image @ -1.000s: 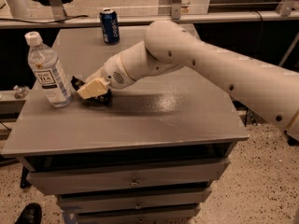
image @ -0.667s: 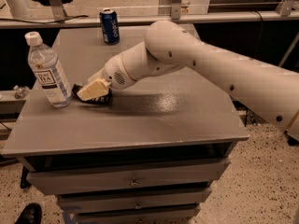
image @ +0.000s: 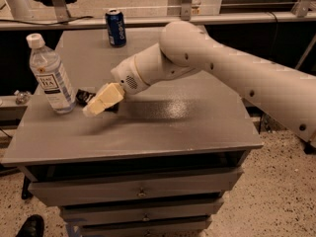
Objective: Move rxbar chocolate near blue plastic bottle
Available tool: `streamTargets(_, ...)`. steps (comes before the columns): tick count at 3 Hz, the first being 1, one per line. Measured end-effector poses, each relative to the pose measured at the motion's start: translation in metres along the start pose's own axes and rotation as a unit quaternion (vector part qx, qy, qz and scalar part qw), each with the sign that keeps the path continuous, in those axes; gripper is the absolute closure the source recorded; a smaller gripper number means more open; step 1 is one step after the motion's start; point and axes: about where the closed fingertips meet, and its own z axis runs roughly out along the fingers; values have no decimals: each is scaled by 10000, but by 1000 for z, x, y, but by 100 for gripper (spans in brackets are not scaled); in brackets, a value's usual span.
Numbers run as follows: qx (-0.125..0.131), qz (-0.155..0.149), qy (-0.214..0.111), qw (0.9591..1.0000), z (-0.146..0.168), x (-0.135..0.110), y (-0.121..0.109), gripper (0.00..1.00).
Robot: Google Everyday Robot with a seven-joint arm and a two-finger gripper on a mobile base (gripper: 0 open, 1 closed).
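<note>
Now the gripper point(image: 101, 100) sits low at the table's point(image: 187, 125) left, partly covering the bar point(image: 83, 96), which lies just right of the bottle point(image: 50, 78). It is open, not gripping the bar. A can point(image: 115, 27) stands far back.

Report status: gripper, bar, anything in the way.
Gripper low over table, at rxbar chocolate. Bar beside blue plastic bottle. Pepsi can far back.

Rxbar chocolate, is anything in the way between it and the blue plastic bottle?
No, nothing visible is. The rxbar chocolate lies on the table close beside the blue plastic bottle. The gripper is low over the bar's other side. The Pepsi can stands far back.
</note>
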Motion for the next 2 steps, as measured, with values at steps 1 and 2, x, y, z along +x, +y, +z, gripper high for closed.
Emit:
streamTargets(1, 94, -234, 23, 9997, -32, 8, -9, 0)
streamTargets(2, 412, -647, 140, 9970, -91, 21, -38, 0)
